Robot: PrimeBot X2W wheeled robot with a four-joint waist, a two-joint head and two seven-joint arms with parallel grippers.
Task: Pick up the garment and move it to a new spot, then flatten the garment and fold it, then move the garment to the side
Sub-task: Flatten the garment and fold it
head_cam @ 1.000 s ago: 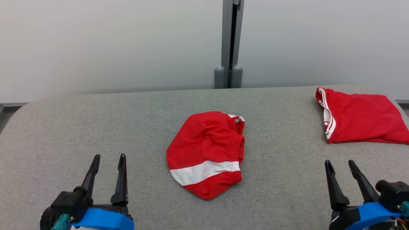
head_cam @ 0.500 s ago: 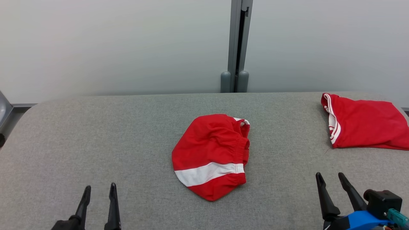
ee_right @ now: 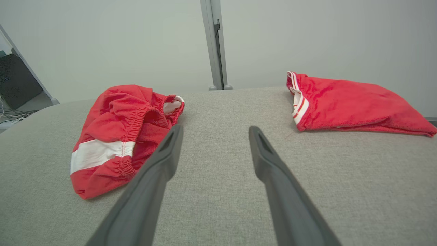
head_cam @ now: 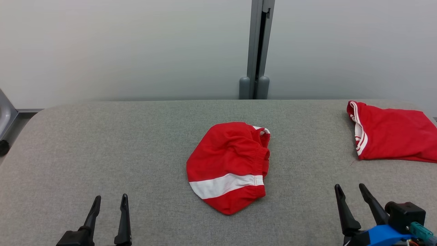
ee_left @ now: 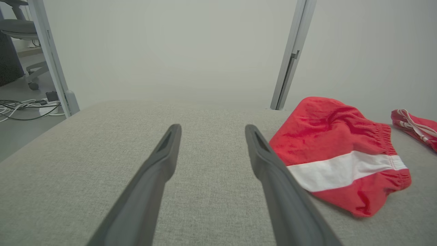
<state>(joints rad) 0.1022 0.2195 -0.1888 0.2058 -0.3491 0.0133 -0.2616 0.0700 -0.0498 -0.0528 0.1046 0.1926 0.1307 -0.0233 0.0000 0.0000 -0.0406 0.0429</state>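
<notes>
The crumpled red shorts [head_cam: 228,167] lie mid-table [head_cam: 102,143], a second red garment [head_cam: 392,135] at its far right corner, left gripper [head_cam: 111,196] and right gripper [head_cam: 349,186] over its near edge, jaws apart, empty.

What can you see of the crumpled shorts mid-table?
The shorts are red, of thin, soft-looking cloth, with a white band across the near part. A gathered elastic waistband is on their right side, with a white-trimmed edge showing behind it. They lie bunched in a rounded heap, not flattened or folded, at the middle of the grey table. Only the table touches them.
</notes>
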